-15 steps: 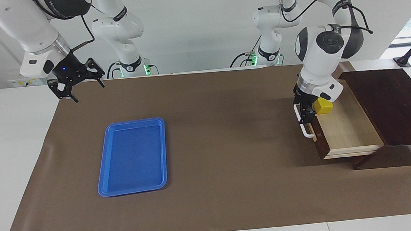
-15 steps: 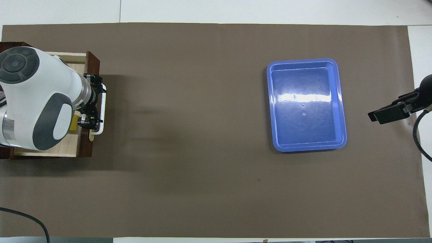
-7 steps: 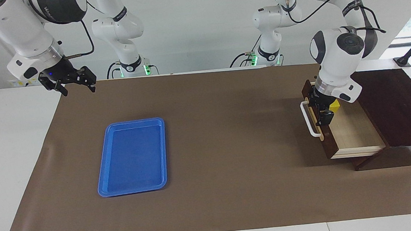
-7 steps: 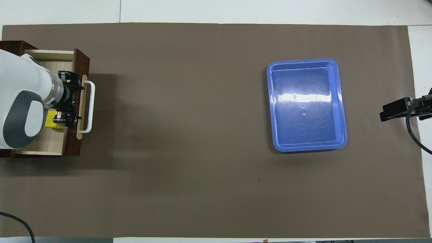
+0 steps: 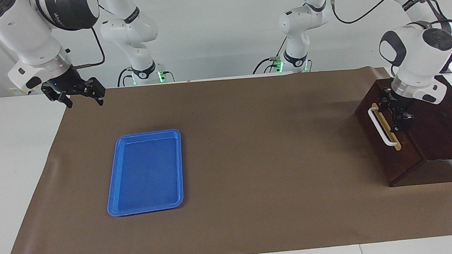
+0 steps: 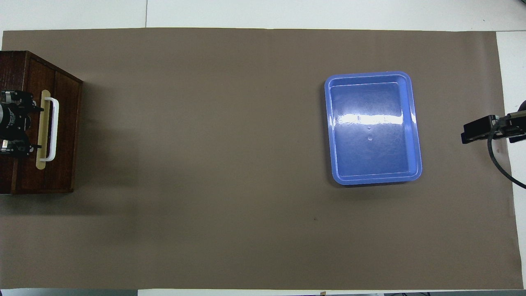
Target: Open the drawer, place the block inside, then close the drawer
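The dark brown drawer (image 5: 391, 152) is pushed flush into its cabinet (image 5: 447, 125) at the left arm's end of the table. Its white bar handle (image 5: 382, 127) sits on a tan strip. In the overhead view the drawer front (image 6: 65, 131) and handle (image 6: 52, 127) show too. My left gripper (image 5: 397, 111) is open at the top edge of the drawer front, beside the handle, with nothing in it; it also shows in the overhead view (image 6: 16, 123). The yellow block is hidden. My right gripper (image 5: 80, 96) is open and empty, raised over the mat's edge at the right arm's end.
A flat blue tray (image 5: 147, 173) lies empty on the brown mat (image 5: 253, 161) toward the right arm's end; it also shows in the overhead view (image 6: 372, 131). The right gripper's tip (image 6: 478, 129) shows at the mat's edge there.
The left gripper has pushed the drawer from open to fully shut, and the yellow block went out of sight inside it. The right arm barely moved.
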